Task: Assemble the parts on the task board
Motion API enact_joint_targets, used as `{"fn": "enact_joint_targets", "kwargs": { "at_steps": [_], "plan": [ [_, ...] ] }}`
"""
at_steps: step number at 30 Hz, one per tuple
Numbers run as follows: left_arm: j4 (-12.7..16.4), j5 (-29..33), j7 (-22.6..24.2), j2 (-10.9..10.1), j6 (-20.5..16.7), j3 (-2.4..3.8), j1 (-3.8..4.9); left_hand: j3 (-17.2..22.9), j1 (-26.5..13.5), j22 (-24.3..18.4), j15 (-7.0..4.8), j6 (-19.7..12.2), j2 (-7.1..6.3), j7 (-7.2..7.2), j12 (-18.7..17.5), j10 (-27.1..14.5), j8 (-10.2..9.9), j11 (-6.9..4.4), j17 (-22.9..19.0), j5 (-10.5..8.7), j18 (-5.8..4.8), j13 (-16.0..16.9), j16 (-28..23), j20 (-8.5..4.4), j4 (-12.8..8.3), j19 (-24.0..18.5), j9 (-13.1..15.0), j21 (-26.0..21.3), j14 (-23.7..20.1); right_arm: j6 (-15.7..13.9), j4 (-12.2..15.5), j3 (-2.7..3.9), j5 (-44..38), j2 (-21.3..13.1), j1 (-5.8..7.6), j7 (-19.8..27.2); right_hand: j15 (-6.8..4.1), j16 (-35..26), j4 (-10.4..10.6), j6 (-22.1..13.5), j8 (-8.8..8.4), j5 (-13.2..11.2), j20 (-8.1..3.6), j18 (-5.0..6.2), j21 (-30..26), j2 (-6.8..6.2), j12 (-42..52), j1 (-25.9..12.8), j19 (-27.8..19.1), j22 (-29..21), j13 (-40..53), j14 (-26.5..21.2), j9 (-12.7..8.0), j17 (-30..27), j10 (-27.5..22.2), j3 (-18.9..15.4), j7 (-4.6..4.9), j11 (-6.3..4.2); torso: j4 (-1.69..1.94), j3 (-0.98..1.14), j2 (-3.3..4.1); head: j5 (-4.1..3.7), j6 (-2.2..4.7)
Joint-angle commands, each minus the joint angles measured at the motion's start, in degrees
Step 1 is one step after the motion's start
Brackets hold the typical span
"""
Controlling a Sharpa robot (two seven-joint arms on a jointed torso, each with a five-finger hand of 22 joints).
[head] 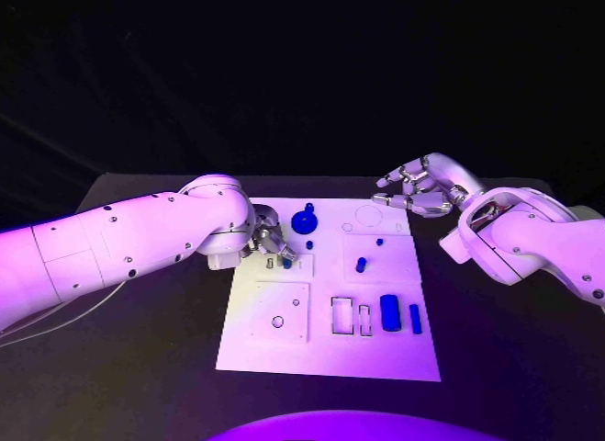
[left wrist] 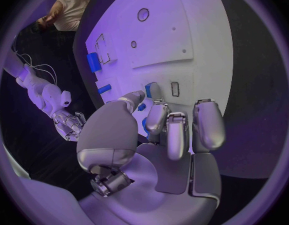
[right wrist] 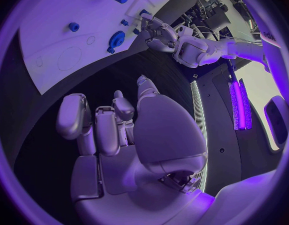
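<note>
A white board (head: 331, 354) lies at the table's centre. Toward its near edge at four o'clock stand two blue blocks (head: 389, 312). At ten o'clock the left hand (head: 266, 241) hovers over a small blue peg (head: 286, 262), fingers curled; whether it grips the peg, I cannot tell. A blue disc (head: 304, 221) sits just beyond. At one o'clock the right hand (head: 419, 188) hangs empty, fingers loosely apart. A poor pinch could tip the peg.

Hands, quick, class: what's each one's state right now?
Left hand: above a small blue part at the task board; whether it grips the part, I cannot tell.
Right hand: open, holding nothing.

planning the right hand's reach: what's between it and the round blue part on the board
In the head view, only bare board with an empty circular outline lies between right hand and round blue part.
</note>
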Motion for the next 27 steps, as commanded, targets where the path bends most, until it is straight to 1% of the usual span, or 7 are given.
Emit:
{"fn": "enact_joint_targets", "kwargs": {
  "at_steps": [1,11,17,21,23,24,27],
  "plan": [
    [0.2,0.0,0.0,0.0,0.0,0.01,-0.03,-0.6,0.9,0.0,-0.31,0.1,-0.21,0.17,0.3,0.1,-0.3,0.01,12.8,0.01,-0.87,0.1,-0.3,-0.31,0.0,0.0,0.1,0.3,5.5,0.6,0.0,0.01,-0.5,0.0,-0.07,0.2,-0.21,-0.3,0.0,-0.1,0.19,0.2,-0.01,0.56,-0.4,0.6,-0.3,-0.1,-0.2,-0.1,0.0,1.8,-0.1,0.0,-0.1,-0.3,-0.38,-0.06,-0.01,-0.02,0.02,-0.02,0.0],
    [0.7,-0.4,0.0,-0.6,-0.2,0.06,-0.04,-1.7,1.6,0.0,-0.32,0.2,-0.29,0.13,0.4,0.2,-0.4,-0.03,12.8,0.07,-0.88,0.2,-0.3,-0.32,0.1,0.0,0.1,0.3,5.5,0.6,0.0,0.01,-0.5,-0.1,-0.14,0.2,-0.21,-0.3,0.0,-0.1,0.21,0.2,-0.02,0.57,-0.4,0.58,-0.3,-0.2,-0.2,-0.1,0.0,1.8,-0.1,0.0,-0.1,-0.4,-0.38,-0.07,-0.01,-0.04,0.02,-0.03,0.1],
    [1.8,-0.5,0.0,-1.7,-0.9,0.41,-0.04,-3.0,1.7,0.0,-0.33,0.1,-0.37,0.19,0.2,0.1,-0.5,0.0,12.8,0.06,-0.87,0.0,-0.3,-0.33,0.7,0.0,0.2,0.2,5.5,0.5,-0.1,0.01,-0.5,-0.1,-0.25,0.3,-0.21,-0.3,0.0,-0.1,0.21,0.2,-0.02,0.57,-0.4,0.58,-0.3,-0.2,-0.2,-0.1,0.0,1.8,-0.1,0.0,-0.1,-0.4,-0.38,-0.07,0.02,-0.04,-0.01,-0.09,0.3],
    [3.0,-0.4,0.1,-2.9,-1.8,1.1,0.0,-4.6,1.7,0.0,-0.28,0.0,-0.39,0.27,0.0,-0.2,-0.6,0.06,12.7,0.08,-0.87,-0.3,-0.3,-0.31,1.6,0.0,0.3,0.2,5.5,0.4,-0.3,0.01,-0.3,-0.1,-0.34,0.4,-0.21,-0.3,0.0,-0.1,0.21,0.2,-0.02,0.57,-0.4,0.58,-0.3,-0.2,-0.2,-0.1,0.0,1.8,-0.1,0.0,-0.1,-0.4,-0.38,-0.07,0.05,-0.02,-0.06,-0.13,0.52],
    [3.8,-0.4,0.1,-3.8,-2.3,1.66,0.11,-5.1,1.7,0.0,-0.26,0.0,-0.38,0.3,-0.2,-0.3,-0.7,0.09,12.7,0.09,-0.87,-0.6,-0.3,-0.29,1.9,0.0,0.3,0.2,5.5,0.4,-0.3,0.01,-0.2,-0.1,-0.41,0.4,-0.21,-0.3,0.0,-0.1,0.21,0.2,-0.02,0.57,-0.4,0.58,-0.3,-0.2,-0.2,-0.1,0.0,1.8,-0.1,0.0,-0.1,-0.4,-0.38,-0.07,-0.01,-0.01,-0.07,-0.09,0.69],
    [4.3,-0.3,0.2,-4.5,-2.7,2.06,0.24,-5.4,1.8,0.0,-0.24,-0.1,-0.4,0.33,-0.4,-0.4,-0.7,0.12,12.7,0.1,-0.87,-0.7,-0.3,-0.27,2.1,0.0,0.3,0.2,5.5,0.3,-0.4,0.01,-0.2,-0.1,-0.45,0.4,-0.21,-0.3,0.0,-0.1,0.21,0.2,-0.02,0.57,-0.4,0.58,-0.3,-0.2,-0.2,-0.1,0.0,1.8,-0.1,0.0,-0.1,-0.4,-0.38,-0.07,-0.03,0.0,-0.05,-0.09,0.69],
    [5.0,0.3,0.2,-5.7,-3.6,2.64,0.81,-6.7,2.1,-0.5,-0.1,-0.7,-0.54,0.57,-1.1,-1.0,-1.2,0.32,12.7,0.16,-0.79,-1.7,-0.3,-0.18,2.8,-0.2,0.2,-0.1,5.5,0.2,-0.5,0.01,-0.2,-0.1,-0.5,0.4,-0.21,-0.4,0.0,-0.1,0.22,0.2,-0.02,0.58,-0.5,0.56,-0.3,-0.2,-0.2,-0.2,0.0,1.7,-0.1,-0.1,-0.1,-0.5,-0.38,-0.06,0.01,0.04,-0.04,-0.07,0.94]
  ]
}}
